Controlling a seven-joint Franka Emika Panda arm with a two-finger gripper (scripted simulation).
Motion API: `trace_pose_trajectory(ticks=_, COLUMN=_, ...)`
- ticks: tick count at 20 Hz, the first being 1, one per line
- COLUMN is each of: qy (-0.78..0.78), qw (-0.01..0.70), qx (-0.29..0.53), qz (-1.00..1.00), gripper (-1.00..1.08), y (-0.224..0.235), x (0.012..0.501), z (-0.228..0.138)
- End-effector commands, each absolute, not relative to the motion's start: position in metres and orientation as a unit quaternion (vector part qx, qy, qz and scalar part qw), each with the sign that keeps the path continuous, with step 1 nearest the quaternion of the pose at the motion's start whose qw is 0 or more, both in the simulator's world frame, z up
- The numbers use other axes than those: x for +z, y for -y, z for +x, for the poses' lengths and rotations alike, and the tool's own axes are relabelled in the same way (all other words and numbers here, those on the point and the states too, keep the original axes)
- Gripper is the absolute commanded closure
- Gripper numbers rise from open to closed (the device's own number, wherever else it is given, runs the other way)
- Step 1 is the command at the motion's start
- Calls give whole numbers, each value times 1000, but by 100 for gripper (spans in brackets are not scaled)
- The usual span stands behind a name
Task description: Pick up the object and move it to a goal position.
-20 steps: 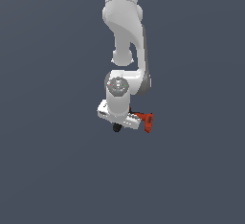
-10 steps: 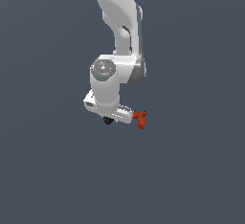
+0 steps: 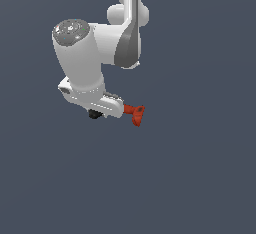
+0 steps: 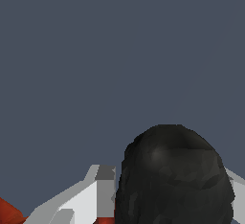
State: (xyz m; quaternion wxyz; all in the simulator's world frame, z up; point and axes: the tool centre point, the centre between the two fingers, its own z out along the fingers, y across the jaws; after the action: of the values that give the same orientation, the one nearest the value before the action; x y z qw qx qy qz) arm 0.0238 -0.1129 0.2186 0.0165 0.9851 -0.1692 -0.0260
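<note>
Arm: white Panda arm (image 3: pixel 95 43) reaches down from the top of the exterior view, wrist bent over a plain grey-blue ground (image 3: pixel 200 178).
Gripper: the white gripper (image 3: pixel 100 109) sits under the wrist, clenched on the drill; one white finger (image 4: pixel 88 194) presses against the drill's side in the wrist view.
Drill: the toy drill (image 3: pixel 134 113) is held between the fingers, its red-orange handle and flared base sticking out toward the exterior view's right.
Chuck: the black chuck end (image 4: pixel 172 175) fills the near part of the wrist view, and peeks out dark below the gripper.
Height: probably lifted clear of the ground, though no shadow confirms it.
</note>
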Motion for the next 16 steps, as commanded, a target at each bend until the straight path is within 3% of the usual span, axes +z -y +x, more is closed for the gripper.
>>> trace_pose_trajectory(ticks=1, qy=169, qw=16, qx=-23, qz=985, gripper=108, y=126, x=249, z=29)
trace_pose_trajectory(ticks=8, qy=169, qw=16, qx=-23, qz=985, gripper=108, y=156, x=306, z=39)
trace_pose_trajectory(ticks=16, qy=169, qw=17, qx=-23, qz=985, gripper=108, y=174, x=339, z=46)
